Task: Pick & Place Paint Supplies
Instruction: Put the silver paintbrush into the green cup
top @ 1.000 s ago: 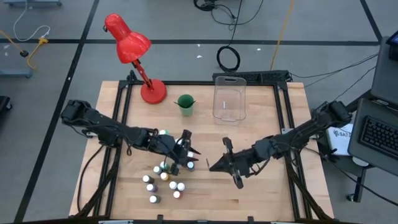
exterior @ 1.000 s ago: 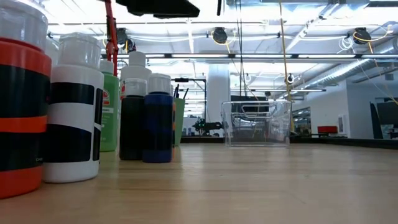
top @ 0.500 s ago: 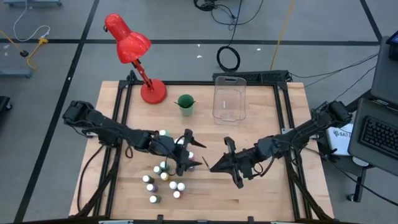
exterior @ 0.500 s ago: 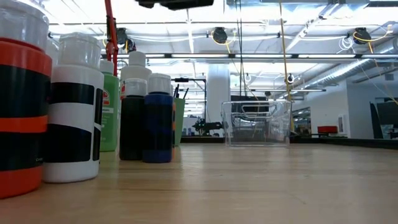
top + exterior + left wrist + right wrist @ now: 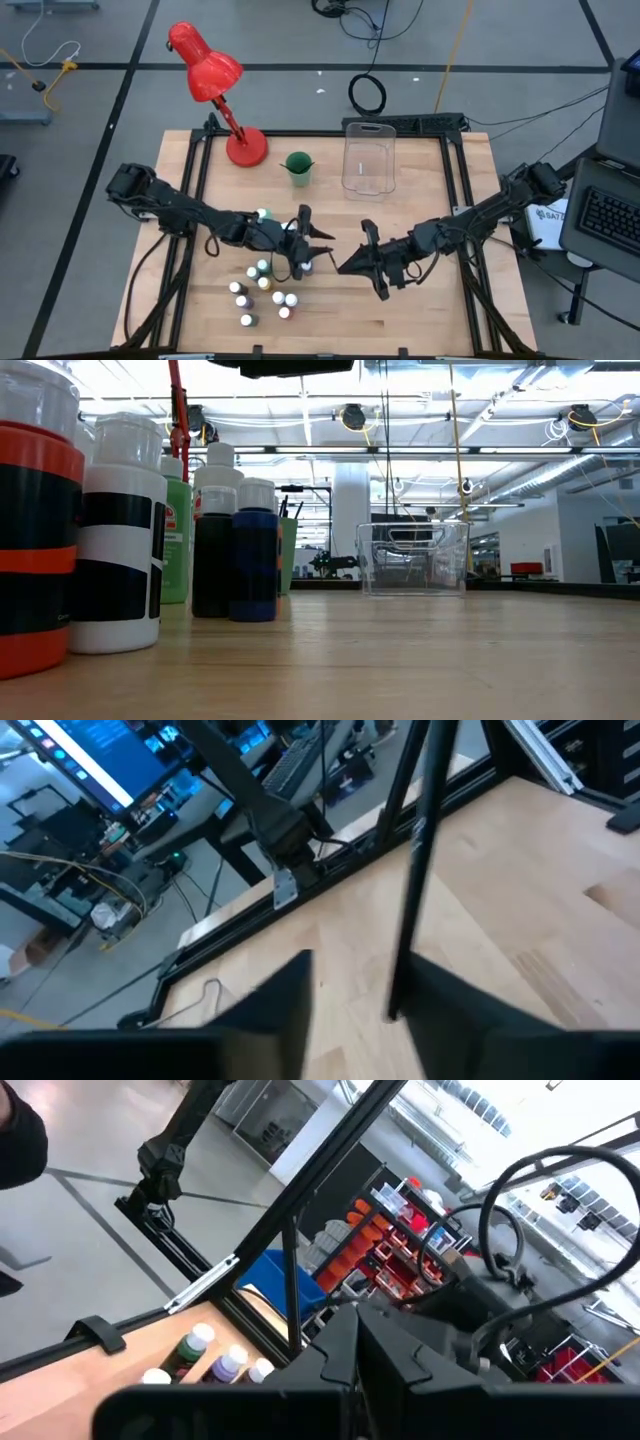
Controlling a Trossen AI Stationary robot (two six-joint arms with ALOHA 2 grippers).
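Observation:
Several small white-capped paint bottles stand on the wooden table near its front; the low view shows some of them close up. My left gripper hovers just beyond them, above the table. A thin dark brush sticks out forward from between its fingers. My right gripper hangs shut on the brush just to the right of it, pointing at it; its closed fingers show in its wrist view. The green cup and the clear bin stand at the back. My left gripper is still closing around the brush's near end, which lies against the inner side of one finger. The dark fingers hide the exact place of contact. The brush runs forward along the fingers, slanting upward, clear of the table.
A red desk lamp stands at the table's far left corner. Black frame rails run along the table's edges. Bare wood lies between the bottles and the bin, and at the near right.
My left gripper has edged toward the table's right and turned at the wrist. Its front end has swung from the near right toward the far right. The bottles, the cup and the bin have stayed where they were.

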